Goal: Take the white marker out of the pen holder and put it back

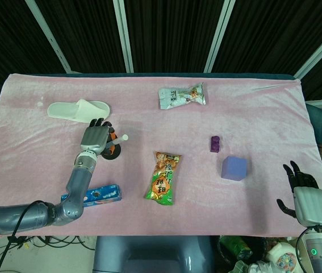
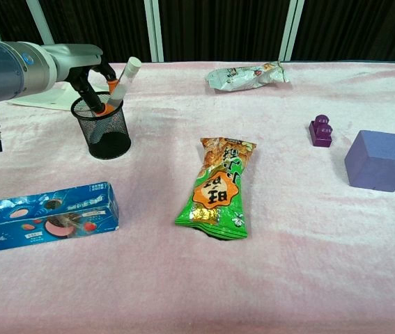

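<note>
**White marker at the mouth of the pen holder**

White marker (image 2: pixel 123 82) stands tilted in the black mesh pen holder (image 2: pixel 103 131), its lower end inside the rim and its top leaning out to the right. The left hand (image 1: pixel 95 138) is over the holder, fingers curled around the marker's grey part, so I take it as clamped on the marker. Whether it is lifting out or setting back I cannot tell from where I stand; either way the marker is partly in the cup.

To do this step well, I'd judge the hand should keep the marker close to upright and travel straight along the holder's axis, so the tip does not catch the mesh wall or tip the light cup over. The grip ought to hold until the marker's end is either well clear of the rim or resting on the bottom.

The right hand (image 1: pixel 302 187) waits at the table's near right corner, fingers spread, holding nothing.

Writing: the blue biscuit box (image 2: pixel 44 217) near the left arm reads as Oreo. The green-and-orange snack packet (image 2: pixel 217 189) carries bold Chinese characters I can't make out for sure. The print on the pale packet (image 2: pixel 242 76) at the far side is too small to read.
</note>
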You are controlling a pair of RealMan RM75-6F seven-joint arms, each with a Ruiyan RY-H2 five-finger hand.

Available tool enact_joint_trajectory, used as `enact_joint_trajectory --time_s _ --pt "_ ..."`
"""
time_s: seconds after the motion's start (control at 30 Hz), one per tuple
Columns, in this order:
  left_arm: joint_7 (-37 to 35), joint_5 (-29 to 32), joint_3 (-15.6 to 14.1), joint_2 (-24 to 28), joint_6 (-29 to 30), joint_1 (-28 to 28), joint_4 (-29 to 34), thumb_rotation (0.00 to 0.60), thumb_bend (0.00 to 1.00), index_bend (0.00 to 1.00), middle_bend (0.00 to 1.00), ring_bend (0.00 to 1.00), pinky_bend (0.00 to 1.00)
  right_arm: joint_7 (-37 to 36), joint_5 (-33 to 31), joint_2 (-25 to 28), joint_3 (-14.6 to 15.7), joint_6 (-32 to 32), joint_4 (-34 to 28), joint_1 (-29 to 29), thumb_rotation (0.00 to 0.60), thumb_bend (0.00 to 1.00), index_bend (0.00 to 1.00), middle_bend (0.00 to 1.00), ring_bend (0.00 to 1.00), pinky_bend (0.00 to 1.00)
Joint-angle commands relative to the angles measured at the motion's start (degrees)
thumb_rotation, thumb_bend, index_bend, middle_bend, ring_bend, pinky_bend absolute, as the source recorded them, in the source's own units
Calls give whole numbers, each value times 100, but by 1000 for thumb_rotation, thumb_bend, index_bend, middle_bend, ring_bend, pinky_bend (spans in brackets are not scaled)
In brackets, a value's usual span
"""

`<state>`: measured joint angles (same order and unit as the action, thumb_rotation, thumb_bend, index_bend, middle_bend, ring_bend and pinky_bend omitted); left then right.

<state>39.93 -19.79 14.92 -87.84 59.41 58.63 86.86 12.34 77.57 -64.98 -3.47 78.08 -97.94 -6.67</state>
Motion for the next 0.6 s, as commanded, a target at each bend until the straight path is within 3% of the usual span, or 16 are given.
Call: enact_joint_trajectory --time_s 0.03,0.47,0.6 --pt "12 20 4 0 12 7 15 600 420 547 186 0 0 1 1 1 3 -4 1 -1 600 174 11 17 167 164" --pt "49 -60 -29 17 118 -6 90 600 420 552 189 0 0 -18 9 4 8 -17 19 -8 600 174 11 17 167 164" --pt "49 -74 -29 33 115 -11 113 600 462 558 193 0 0 -13 18 6 13 -13 23 -7 600 174 11 17 167 164"
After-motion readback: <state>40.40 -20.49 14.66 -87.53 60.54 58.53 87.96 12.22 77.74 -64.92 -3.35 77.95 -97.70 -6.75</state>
